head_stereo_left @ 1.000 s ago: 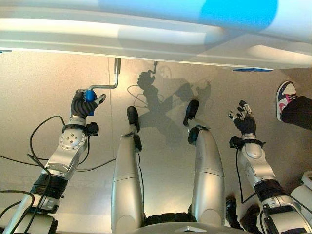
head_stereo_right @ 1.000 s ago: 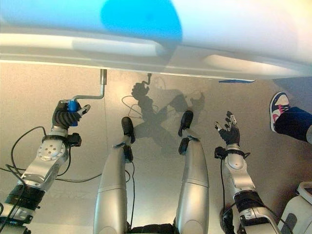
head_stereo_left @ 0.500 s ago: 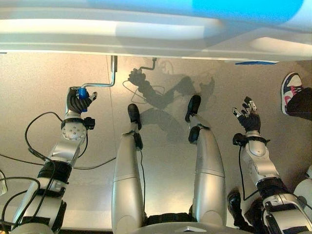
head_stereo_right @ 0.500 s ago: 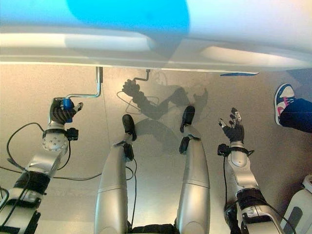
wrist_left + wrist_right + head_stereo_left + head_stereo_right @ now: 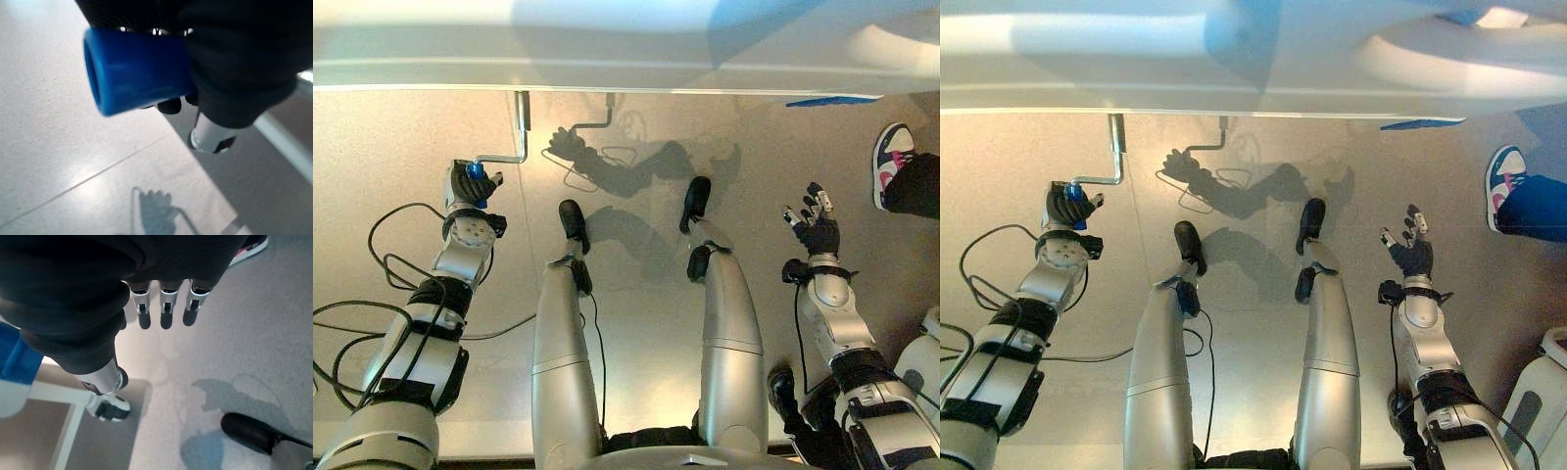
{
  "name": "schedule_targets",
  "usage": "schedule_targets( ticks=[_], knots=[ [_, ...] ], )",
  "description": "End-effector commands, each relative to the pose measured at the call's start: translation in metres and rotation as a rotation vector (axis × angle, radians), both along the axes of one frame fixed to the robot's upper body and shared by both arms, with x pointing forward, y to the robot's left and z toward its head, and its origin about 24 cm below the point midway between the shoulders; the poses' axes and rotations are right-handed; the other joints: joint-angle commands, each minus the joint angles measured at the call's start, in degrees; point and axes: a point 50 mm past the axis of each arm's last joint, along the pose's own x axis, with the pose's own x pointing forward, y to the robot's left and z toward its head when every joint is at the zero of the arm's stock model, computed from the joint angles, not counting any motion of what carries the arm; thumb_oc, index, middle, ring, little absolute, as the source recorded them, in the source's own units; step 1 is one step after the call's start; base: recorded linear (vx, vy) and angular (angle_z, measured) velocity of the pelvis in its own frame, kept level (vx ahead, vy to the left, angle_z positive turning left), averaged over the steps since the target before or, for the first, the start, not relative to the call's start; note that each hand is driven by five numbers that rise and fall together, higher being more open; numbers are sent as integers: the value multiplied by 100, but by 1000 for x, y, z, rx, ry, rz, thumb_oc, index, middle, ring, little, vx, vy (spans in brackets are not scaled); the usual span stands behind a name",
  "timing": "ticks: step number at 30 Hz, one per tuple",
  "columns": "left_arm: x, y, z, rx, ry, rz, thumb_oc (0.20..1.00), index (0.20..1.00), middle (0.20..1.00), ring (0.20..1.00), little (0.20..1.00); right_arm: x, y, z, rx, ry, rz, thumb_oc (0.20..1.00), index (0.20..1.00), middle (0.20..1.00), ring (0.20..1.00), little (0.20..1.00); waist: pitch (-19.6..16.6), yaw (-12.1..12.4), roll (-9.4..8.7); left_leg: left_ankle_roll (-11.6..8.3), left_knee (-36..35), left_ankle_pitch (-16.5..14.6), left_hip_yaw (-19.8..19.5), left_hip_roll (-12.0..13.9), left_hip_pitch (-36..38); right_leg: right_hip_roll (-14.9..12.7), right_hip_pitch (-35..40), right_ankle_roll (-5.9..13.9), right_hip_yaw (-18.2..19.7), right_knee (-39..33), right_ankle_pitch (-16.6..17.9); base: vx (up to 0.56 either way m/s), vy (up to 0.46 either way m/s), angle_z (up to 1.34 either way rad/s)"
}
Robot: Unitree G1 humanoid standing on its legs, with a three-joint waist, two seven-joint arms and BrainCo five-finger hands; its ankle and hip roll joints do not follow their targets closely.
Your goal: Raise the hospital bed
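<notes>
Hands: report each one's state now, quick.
Left hand: shut on the crank's blue handle.
Right hand: open, fingers straight, holding nothing, raised above the floor.

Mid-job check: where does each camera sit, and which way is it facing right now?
Left eye: on the head, looking down at the floor by the bed; left hand holds the crank, right hand is open.
Right eye: same scene, slightly offset; a person's shoe at the edge.
Left wrist: along the left hand, curled round the blue grip.
Right wrist: along the straight fingers to the floor.
Both wrist views share the floor.
</notes>
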Motion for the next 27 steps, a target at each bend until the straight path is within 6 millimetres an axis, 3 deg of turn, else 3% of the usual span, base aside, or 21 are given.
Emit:
schedule_targets(
  ticks=[1, 7, 13, 20, 21, 27],
  knots=[
    [-15, 42, 7, 48, 11, 169, 200, 200, 200, 200, 200, -11, -2, 8, -9, -68, 17, 1000, 1000, 1000, 1000, 1000, -149, -15, -93, 361, 23, -132, 88, -174, 8, -223, 90, 602, 379, 139, 43, 0, 0, 0],
    [7, 14, 18, 18, 3, 99, 200, 200, 200, 200, 200, -10, 6, 16, 31, -118, 48, 1000, 1000, 1000, 1000, 1000, -149, -154, -288, 345, 304, -215, 36, -108, -284, -118, -180, 564, 354, 381, -74, 12, -47, -7],
    [15, 5, 28, 62, 11, 70, 200, 200, 200, 200, 200, -12, 12, 23, 63, -158, 79, 1000, 1000, 1000, 1000, 1000, -149, -197, -418, 297, 444, -187, -25, -62, -476, -45, -367, 529, 315, 575, -155, 0, -76, 0],
    [32, -36, 30, 77, 18, -46, 200, 200, 200, 200, 200, -10, 17, 32, 86, -201, 93, 1000, 1000, 1000, 1000, 1000, -149, -252, -433, 317, 595, -216, -17, -15, -600, 20, -563, 516, 313, 799, -211, -1, -8, -1],
    [37, -53, 33, 95, 18, -96, 200, 200, 200, 200, 200, -9, 20, 32, 90, -200, 108, 1000, 1000, 1000, 1000, 1000, -149, -280, -450, 324, 601, -212, -24, 1, -619, 42, -595, 504, 310, 837, -225, 0, 0, 0],
    [46, -84, 39, 101, 7, -180, 200, 200, 200, 200, 200, -8, 22, 38, 91, -226, 119, 1000, 1000, 1000, 1000, 1000, -149, -335, -471, 328, 638, -206, -31, 21, -657, 60, -664, 502, 300, 900, -252, -3, -11, -1]
  ],
)
